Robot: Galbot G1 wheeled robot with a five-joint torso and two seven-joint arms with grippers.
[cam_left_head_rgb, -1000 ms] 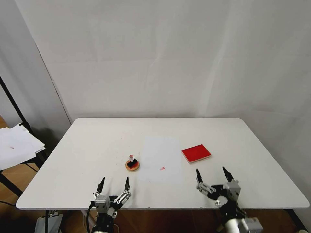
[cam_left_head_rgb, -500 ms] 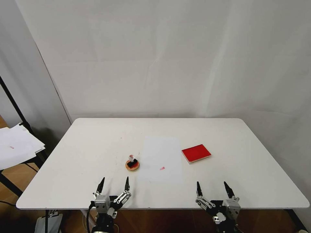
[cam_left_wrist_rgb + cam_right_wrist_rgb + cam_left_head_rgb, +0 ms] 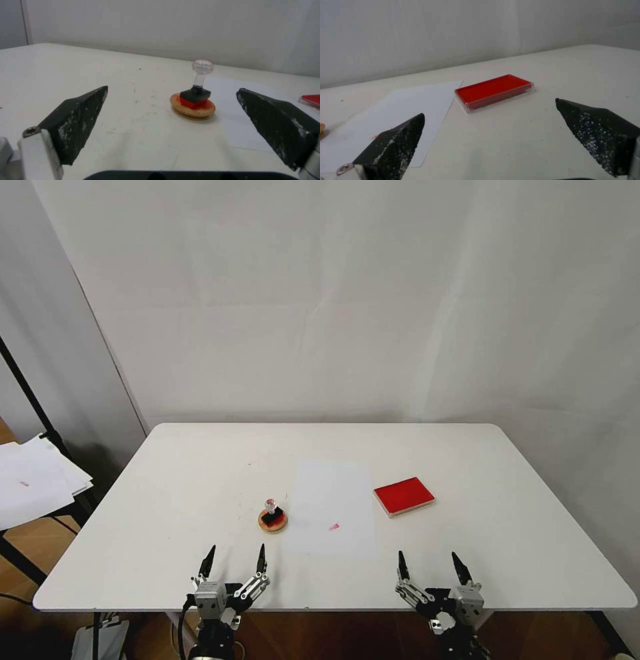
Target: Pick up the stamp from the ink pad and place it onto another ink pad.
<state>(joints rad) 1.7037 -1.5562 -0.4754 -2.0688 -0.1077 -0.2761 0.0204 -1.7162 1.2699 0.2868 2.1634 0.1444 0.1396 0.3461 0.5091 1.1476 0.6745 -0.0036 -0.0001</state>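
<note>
Head, left-wrist and right-wrist views of a white rectangular table [image 3: 167, 480]. The small stamp [image 3: 271, 511], with a black block base, thin clear stem and clear round knob, stands upright on the small round disc pad [image 3: 273, 523], which has an orange-red top and a tan rim; the stamp's long axis is vertical, knob uppermost, base resting on the disc. In the left wrist view the stamp [image 3: 198, 85] and disc [image 3: 192, 109] lie ahead of the fingertips, between the lines of the two dark tapered fingers [image 3: 78, 117], well apart from both and touching neither. The left gripper [image 3: 234, 565] sits at the near table edge, just in front of the disc, its fingers spread wide and holding nothing. The right gripper [image 3: 430, 568] sits at the near edge further right, fingers likewise spread wide and empty. The flat bright red rectangular ink pad [image 3: 403, 496], with a pale clear edge, lies flat beyond the right gripper; in the right wrist view it [image 3: 494, 91] appears ahead of and between the two fingers [image 3: 395, 142], well apart from them, with its long axis running obliquely across the view. A white sheet of paper [image 3: 333, 507] bearing a small red mark [image 3: 334, 527] lies flat between the disc and the red pad
</note>
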